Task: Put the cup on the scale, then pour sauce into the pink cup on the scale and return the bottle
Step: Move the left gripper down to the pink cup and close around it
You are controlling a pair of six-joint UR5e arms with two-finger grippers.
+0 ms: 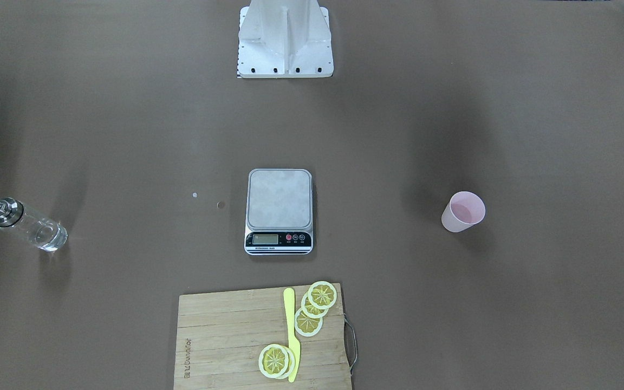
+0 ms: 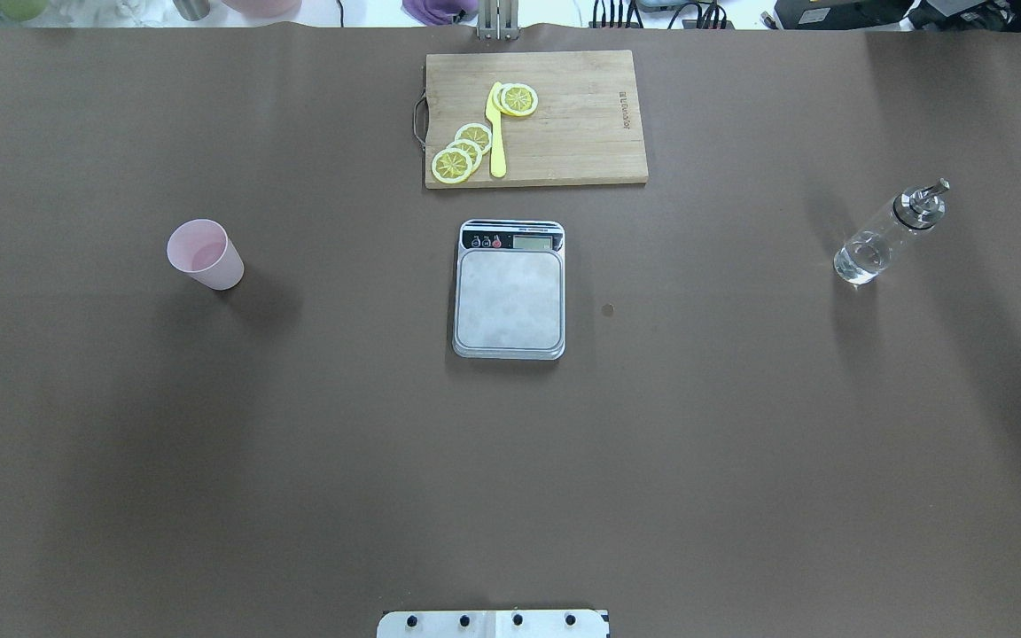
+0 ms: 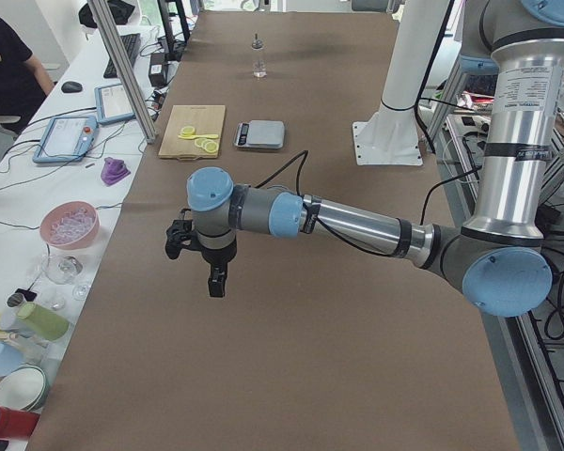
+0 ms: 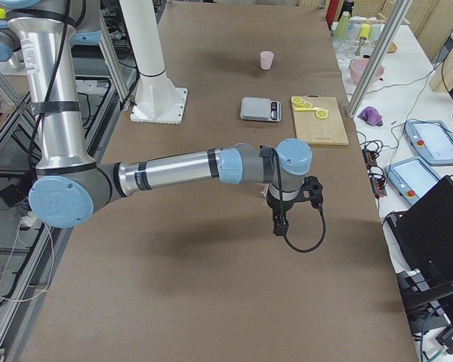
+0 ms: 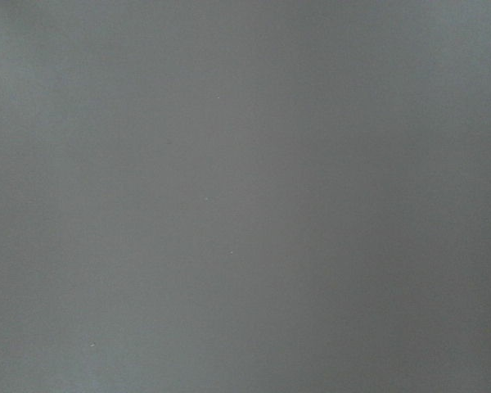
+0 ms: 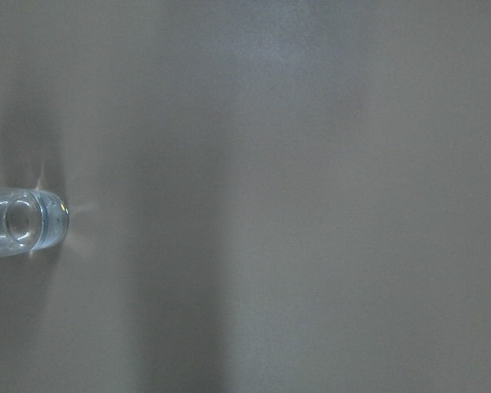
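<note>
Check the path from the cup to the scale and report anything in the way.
Nothing visible. The cup stands on the robot's left of the scale, with only bare table between them. The cutting board lies beyond the scale, off that line.

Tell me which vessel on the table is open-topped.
The pale pink tapered plastic cup; the clear glass bottle is closed by a metal spout cap.

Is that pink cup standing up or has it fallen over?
Standing up. The cup rests on its narrow base on the table, open mouth facing up.
</note>
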